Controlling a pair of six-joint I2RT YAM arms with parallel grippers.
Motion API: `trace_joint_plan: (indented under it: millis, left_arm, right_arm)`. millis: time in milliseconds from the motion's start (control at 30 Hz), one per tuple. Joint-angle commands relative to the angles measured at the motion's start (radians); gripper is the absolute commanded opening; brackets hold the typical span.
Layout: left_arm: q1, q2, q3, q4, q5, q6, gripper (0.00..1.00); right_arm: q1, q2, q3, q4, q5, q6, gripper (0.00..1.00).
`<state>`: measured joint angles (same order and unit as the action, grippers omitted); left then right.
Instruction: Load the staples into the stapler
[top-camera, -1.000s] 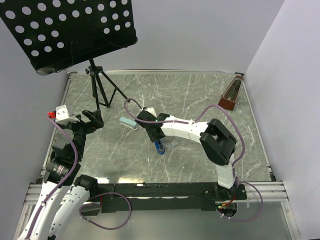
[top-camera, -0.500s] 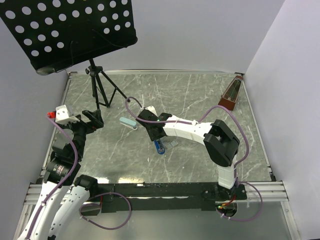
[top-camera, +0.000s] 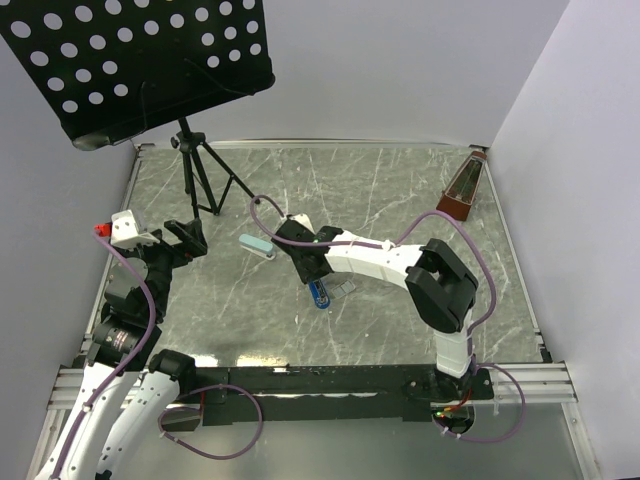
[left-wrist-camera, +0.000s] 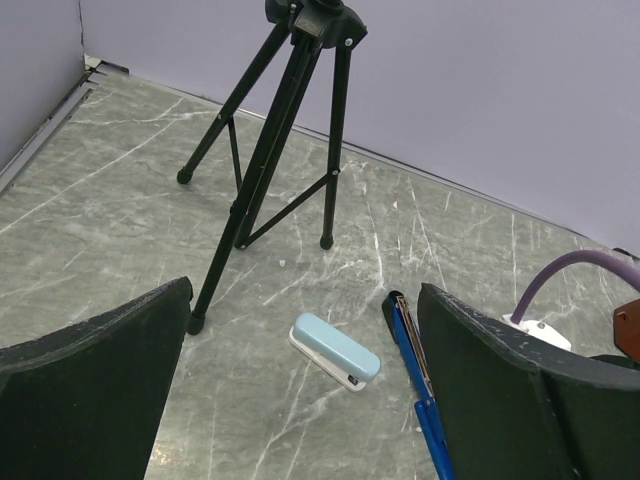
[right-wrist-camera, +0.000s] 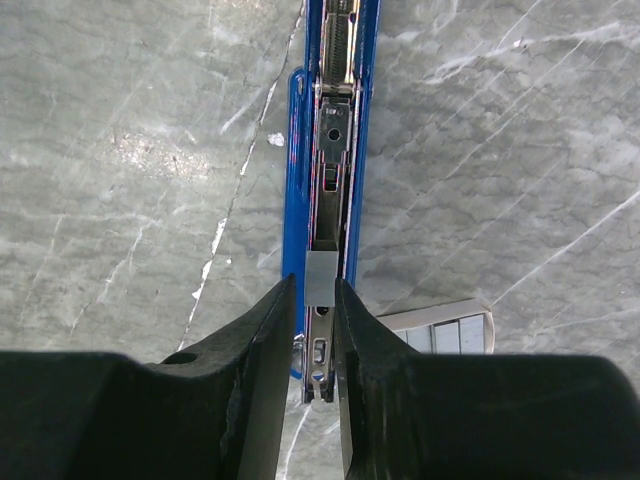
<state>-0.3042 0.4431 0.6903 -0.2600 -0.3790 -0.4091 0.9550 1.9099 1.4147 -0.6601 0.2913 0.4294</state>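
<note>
The dark blue stapler lies open on the marble table, its metal channel facing up; it also shows in the top view and the left wrist view. My right gripper is right above the channel's near end, jaws close together around a small silvery-grey strip of staples, which sits in line with the channel. The whitish staple box lies just right of the stapler. My left gripper is open and empty, well to the left.
A light blue mini stapler lies left of the dark blue stapler. A black tripod carrying a perforated music stand stands at the back left. A brown metronome stands at the back right corner.
The right arm has shifted slightly over the stapler. The left arm has not moved.
</note>
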Motion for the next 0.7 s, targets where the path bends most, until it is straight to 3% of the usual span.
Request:
trace_joint_plan:
  millis: [0,667]
  left_arm:
    - [0.005,0.003,-0.006,0.021,0.011,-0.005,0.99]
    - [0.005,0.006,-0.006,0.022,0.014,-0.004,0.99]
  right_arm:
    - [-0.001,0.023,0.032,-0.019,-0.001,0.009,0.29]
    - [0.018,0.035,0.059,-0.022,-0.008,-0.020,0.29]
